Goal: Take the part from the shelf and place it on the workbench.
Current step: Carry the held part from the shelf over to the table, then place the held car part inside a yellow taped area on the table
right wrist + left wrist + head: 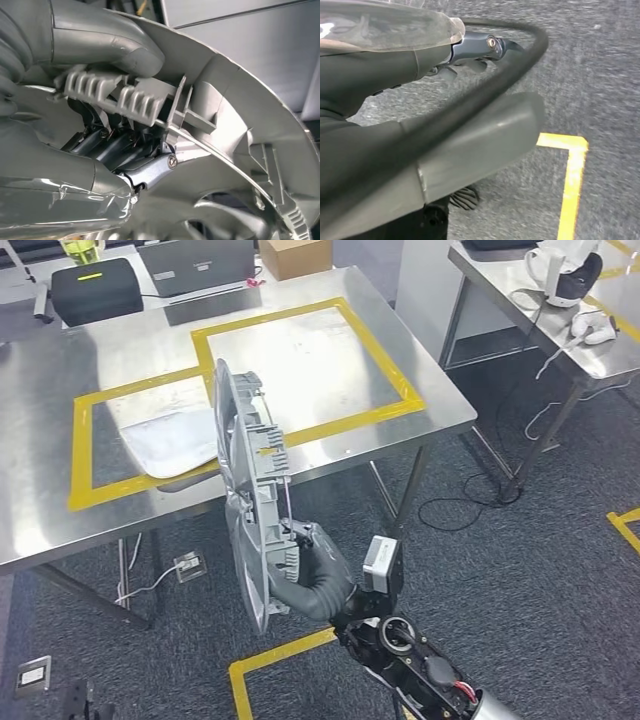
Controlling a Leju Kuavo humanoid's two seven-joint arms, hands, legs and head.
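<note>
Steel workbench [317, 360] ahead; right hand [317, 575] grips the upright grey part [249, 470] at its lower end.

I see the part [253, 495], a grey moulded plastic piece with ribs and a curved rim, standing on edge in my right hand [317, 575], which grips its lower end. It hangs in the air just before the steel desk [45, 500], its upper end overlapping the desk's near edge.
</note>
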